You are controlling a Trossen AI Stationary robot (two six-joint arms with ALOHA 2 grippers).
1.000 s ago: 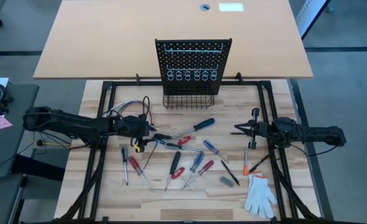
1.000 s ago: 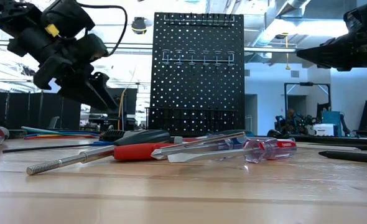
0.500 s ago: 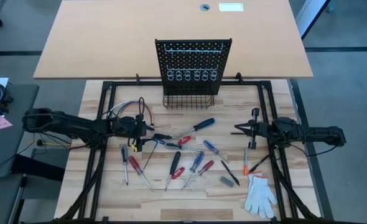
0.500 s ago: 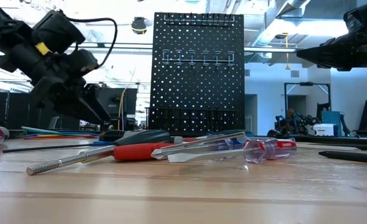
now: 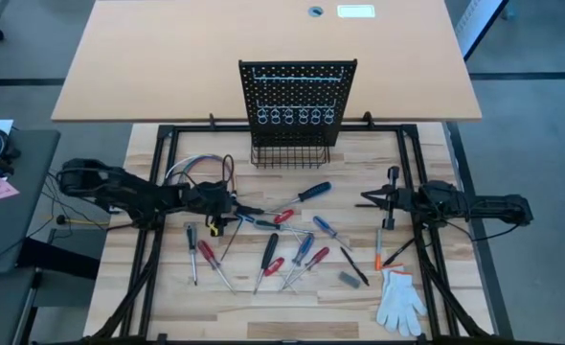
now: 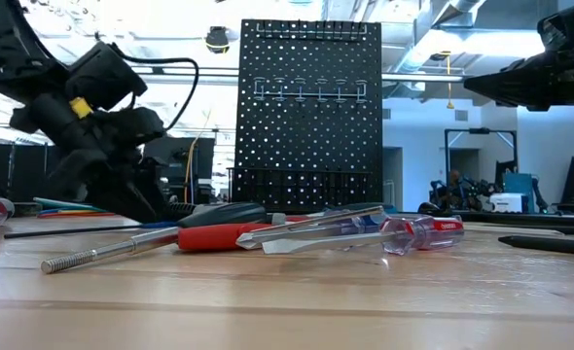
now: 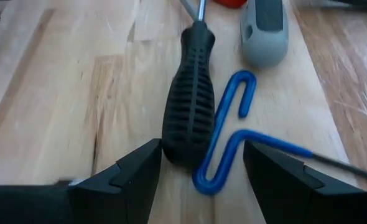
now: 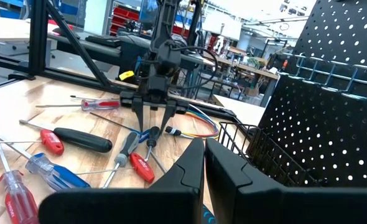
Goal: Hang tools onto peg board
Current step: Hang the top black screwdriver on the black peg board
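No readable text, labels or numbers anywhere in the scene.
A clear-handled screwdriver (image 6: 418, 233) with red end caps, lying on the wooden table (image 6: 287, 301), carries small printing on one red cap, too tiny to make out. A white sticker (image 5: 355, 11) on the tan tabletop is also illegible.

A pale wooden table (image 5: 148, 287) carries it all. The peg board (image 5: 297, 101) stands upright at the far edge, and loose tools (image 5: 273, 240) are scattered on the planks in front of it. Nearest the board lies a blue-handled screwdriver (image 5: 311, 192); further forward, a black-handled one (image 5: 268, 251) sits among red handles. Off to one side of the tools rests a white glove (image 5: 399, 302), and on the other side a loop of coloured wires (image 5: 198, 165).
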